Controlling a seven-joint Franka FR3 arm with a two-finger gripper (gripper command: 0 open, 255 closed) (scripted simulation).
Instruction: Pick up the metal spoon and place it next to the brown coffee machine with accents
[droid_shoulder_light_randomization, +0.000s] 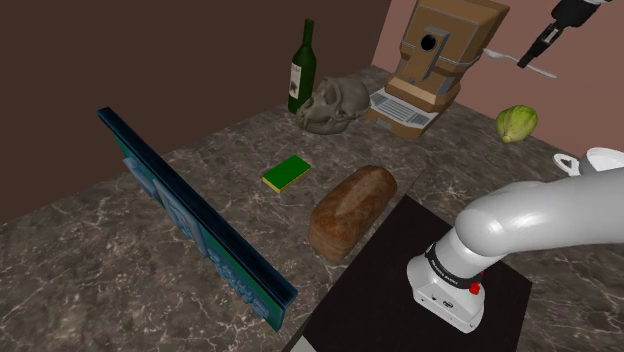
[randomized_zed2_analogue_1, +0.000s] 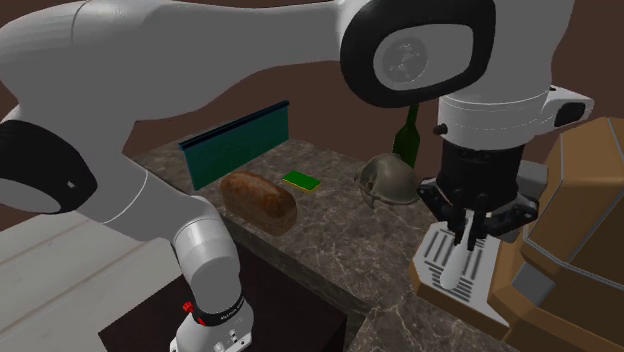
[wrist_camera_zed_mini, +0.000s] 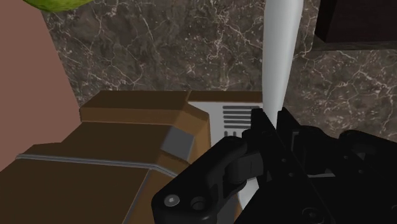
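My black gripper (droid_shoulder_light_randomization: 530, 56) hangs high in the air at the shoulder view's upper right, shut on a pale grey spoon (droid_shoulder_light_randomization: 505, 54). In the second exterior view the gripper (randomized_zed2_analogue_1: 470, 228) points down and the spoon (randomized_zed2_analogue_1: 461, 266) hangs from it, over the grey drip tray (randomized_zed2_analogue_1: 450, 262) of the brown coffee machine (randomized_zed2_analogue_1: 585, 230). From the wrist, the spoon (wrist_camera_zed_mini: 280, 51) runs out past the fingers (wrist_camera_zed_mini: 222, 167), with the coffee machine (wrist_camera_zed_mini: 121, 149) below them. The coffee machine (droid_shoulder_light_randomization: 440, 60) stands at the back of the marble counter (droid_shoulder_light_randomization: 120, 250).
On the counter are a green bottle (droid_shoulder_light_randomization: 302, 68), a grey skull-like object (droid_shoulder_light_randomization: 331, 105), a green sponge (droid_shoulder_light_randomization: 287, 172), a bread loaf (droid_shoulder_light_randomization: 351, 210), a green round vegetable (droid_shoulder_light_randomization: 516, 123), a white cup (droid_shoulder_light_randomization: 603, 160) and a long teal board (droid_shoulder_light_randomization: 190, 215). My dark stand (droid_shoulder_light_randomization: 390, 290) sits at the front.
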